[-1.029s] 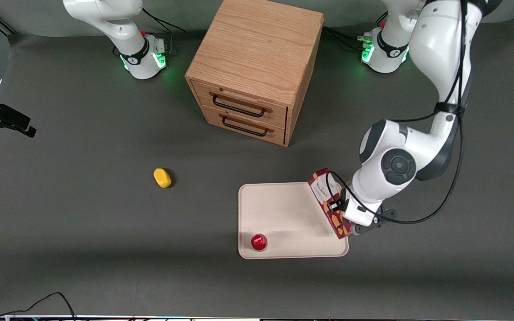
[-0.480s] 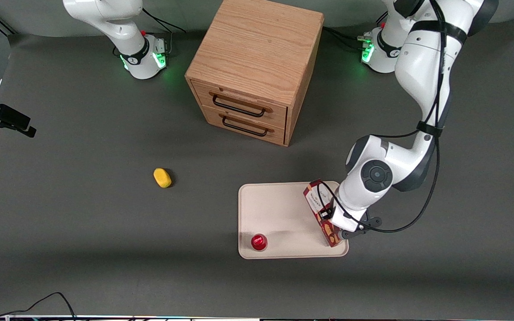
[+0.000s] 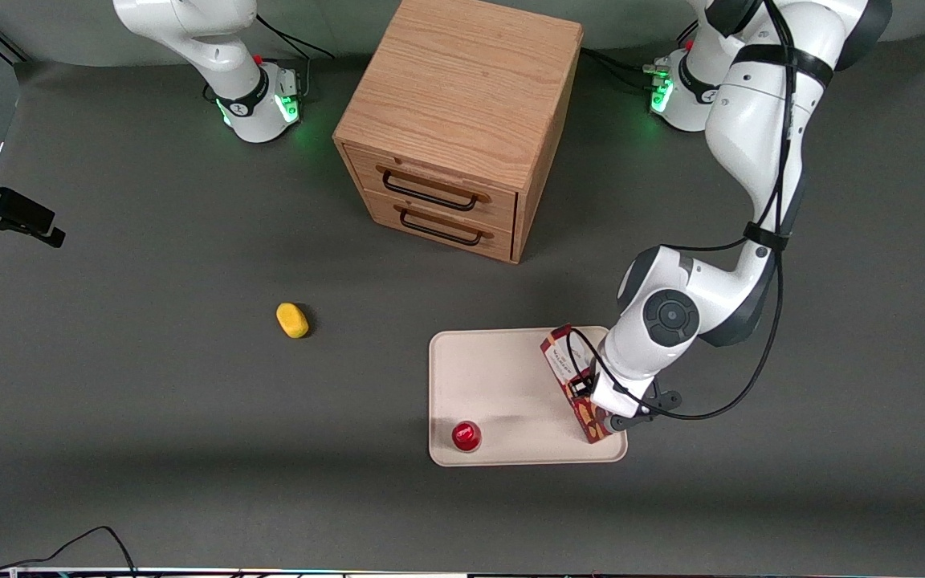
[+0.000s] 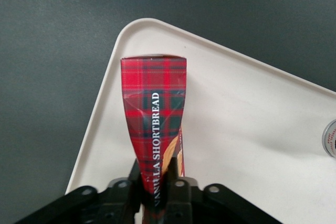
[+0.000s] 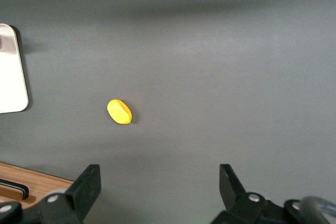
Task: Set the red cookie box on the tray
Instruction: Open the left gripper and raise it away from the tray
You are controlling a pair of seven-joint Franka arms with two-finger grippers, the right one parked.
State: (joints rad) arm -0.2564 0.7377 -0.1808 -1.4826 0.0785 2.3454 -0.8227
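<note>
The red cookie box (image 3: 575,393) is a long tartan carton with a white label at its end farther from the front camera. It is over the cream-white tray (image 3: 503,385), at the tray's end nearest the working arm. My gripper (image 3: 601,395) is shut on the box around its middle. In the left wrist view the box (image 4: 155,124) is pinched between the black fingers (image 4: 135,177), and my gripper (image 4: 156,179) holds it over the tray (image 4: 252,124) near a corner. I cannot tell whether the box touches the tray.
A small round red-topped object (image 3: 466,435) stands on the tray's corner nearest the front camera. A wooden two-drawer cabinet (image 3: 458,120) stands farther back. A yellow lump (image 3: 292,319) lies on the dark table toward the parked arm's end.
My gripper has lowered the box at the tray's end nearest the working arm, with only a small shift sideways. The arm's elbow has shifted a little over the table.
</note>
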